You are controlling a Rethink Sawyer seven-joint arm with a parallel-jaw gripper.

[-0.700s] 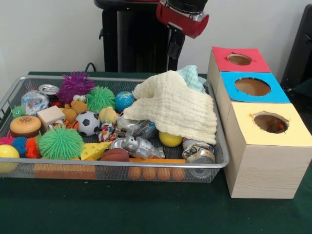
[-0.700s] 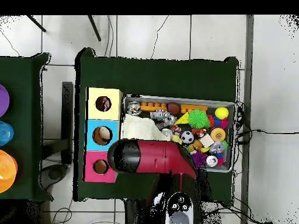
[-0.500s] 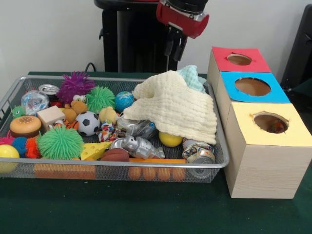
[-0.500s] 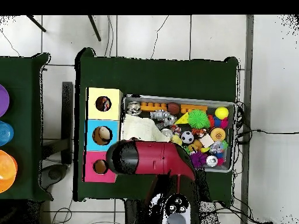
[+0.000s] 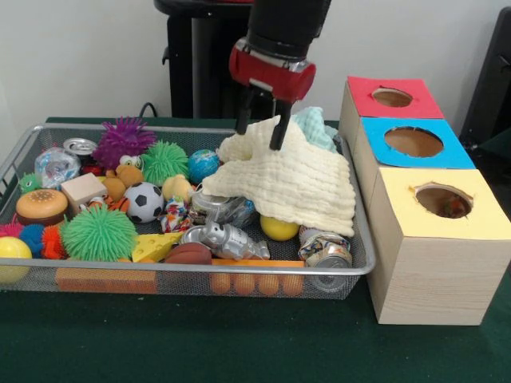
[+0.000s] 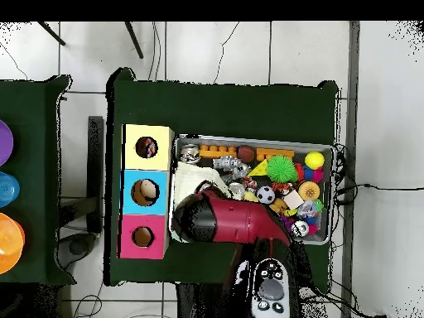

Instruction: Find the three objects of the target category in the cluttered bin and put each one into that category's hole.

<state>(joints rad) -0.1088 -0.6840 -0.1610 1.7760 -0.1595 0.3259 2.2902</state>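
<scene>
Reaching into the bin with the gripper spread wide right over the cream cloth.

Both fingers straddle the peak of that cloth at the bin's box end, tips touching or just about touching it, and a mint cloth pokes out behind. One printed bundle sits mid-bin beside the soccer ball; can't make out any others in the pile. Yellow box hole is in the box closest to the camera, and something colourful shows inside it.

Arm over bin, hiding cloth partly.
</scene>
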